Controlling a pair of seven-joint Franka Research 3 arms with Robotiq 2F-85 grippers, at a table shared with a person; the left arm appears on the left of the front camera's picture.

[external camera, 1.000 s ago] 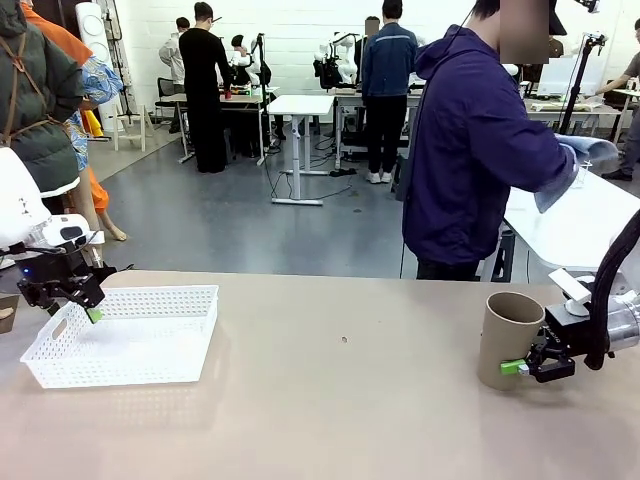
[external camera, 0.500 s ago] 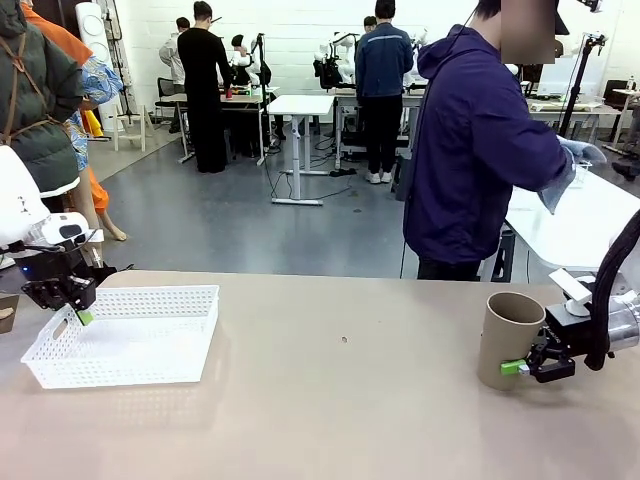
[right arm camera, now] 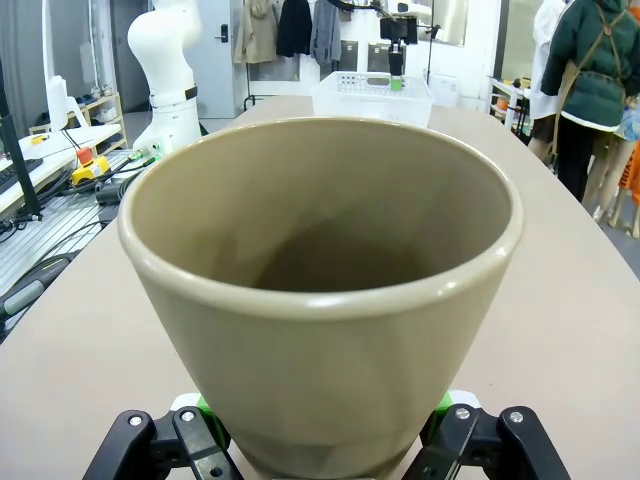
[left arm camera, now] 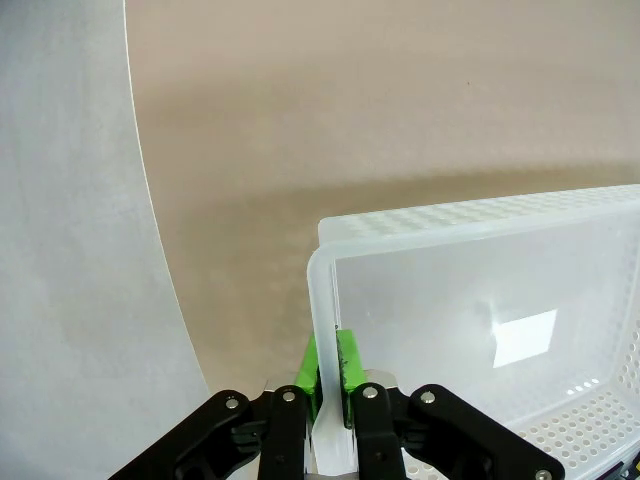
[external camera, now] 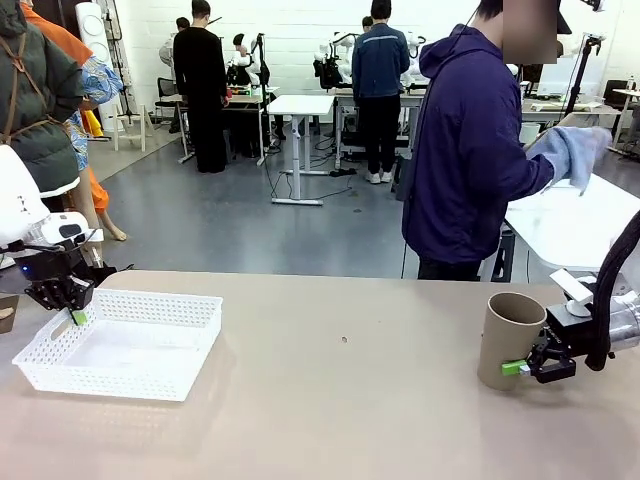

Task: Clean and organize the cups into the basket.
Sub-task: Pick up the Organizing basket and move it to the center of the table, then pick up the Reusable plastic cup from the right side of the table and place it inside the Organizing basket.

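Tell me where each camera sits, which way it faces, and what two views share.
Front view: fixed on the robot's side, looking across the table at the person; left arm at the white basket, right arm at the tan cup.
Left wrist view: on the left wrist, looking down along the left jaws, shut on the basket's rim.
Right wrist view: on the right wrist, looking level along the table; the right jaws flank the cup's base.
Shared: front and right wrist views both show cup and basket.

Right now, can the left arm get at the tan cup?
Probably not: the left gripper is clamped on the basket wall at far left; the tan cup stands far right, flanked by the right gripper.
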